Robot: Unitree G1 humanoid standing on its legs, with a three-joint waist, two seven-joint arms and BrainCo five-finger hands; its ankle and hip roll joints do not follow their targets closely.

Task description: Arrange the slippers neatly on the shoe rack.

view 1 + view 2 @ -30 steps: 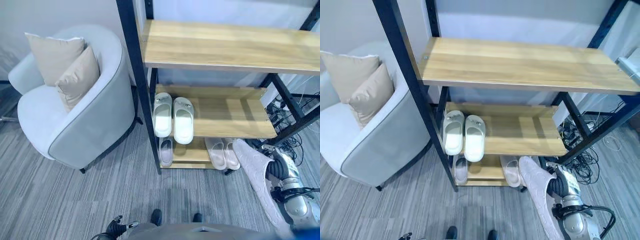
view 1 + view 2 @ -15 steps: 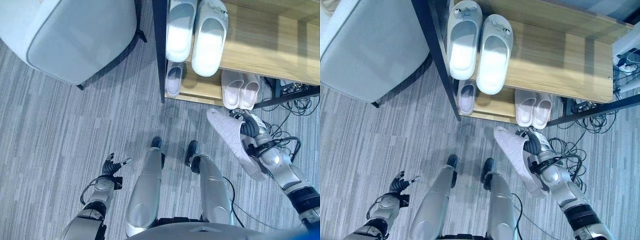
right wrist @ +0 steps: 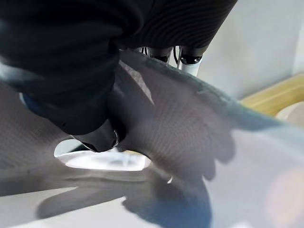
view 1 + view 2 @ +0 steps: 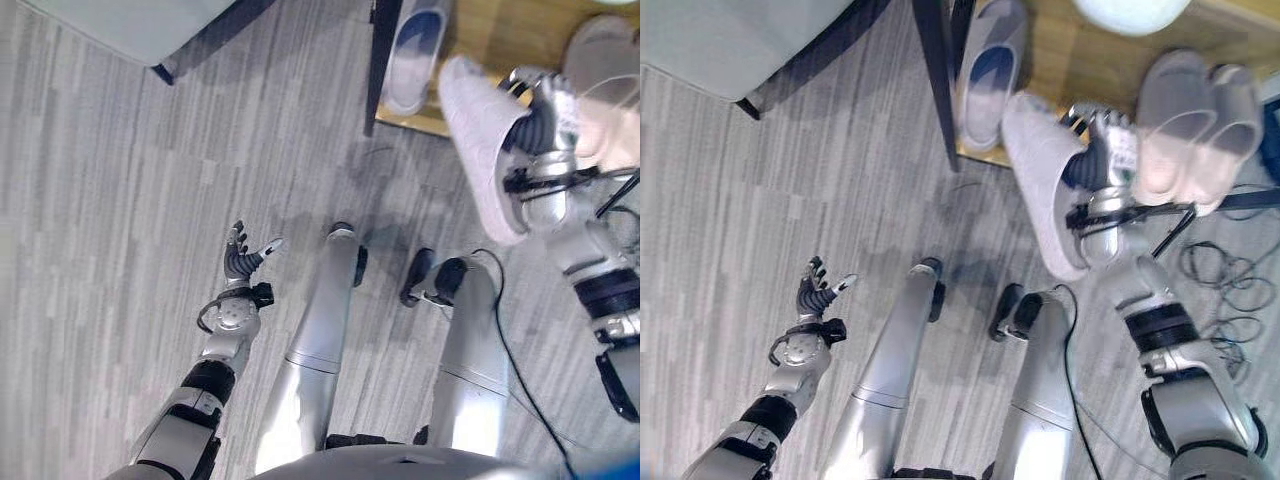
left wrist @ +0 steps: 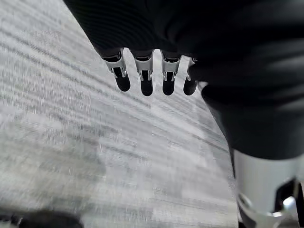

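1. Overhead, the right hand (image 4: 1095,160) was curled round a pale slipper (image 4: 1042,180), with its fingers on one face and its thumb on the other, as the right wrist view showed from close up.
2. That held slipper (image 4: 480,140) hung off the floor on its edge, its textured sole turned toward the robot's left, its toe end up near the front of the shoe rack (image 4: 1060,75) and its heel end lower, over the grey striped carpet (image 4: 120,200).
3. On the rack's lowest wooden shelf (image 4: 480,40), a single grey slipper (image 4: 990,70) lay just inside the black front post (image 4: 935,70), pointing into the rack.
4. Further to the robot's right on the same shelf, a pair of pinkish-beige slippers (image 4: 1195,115) sat side by side and touching, just beyond the held slipper and the right hand.
5. A rounded white slipper heel (image 4: 1130,12) showed at the upper edge of the right eye view, on the shelf above.
6. The left hand (image 4: 243,258) hung low on the robot's left side, well apart from the rack, empty, with its fingers loosely spread and relaxed; its own wrist view showed the dark fingertips (image 5: 145,85) in a straight row above the carpet.
7. A corner of a grey armchair (image 4: 730,40) sat on the carpet to the left of the rack's post, its dark leg (image 4: 165,72) just visible.
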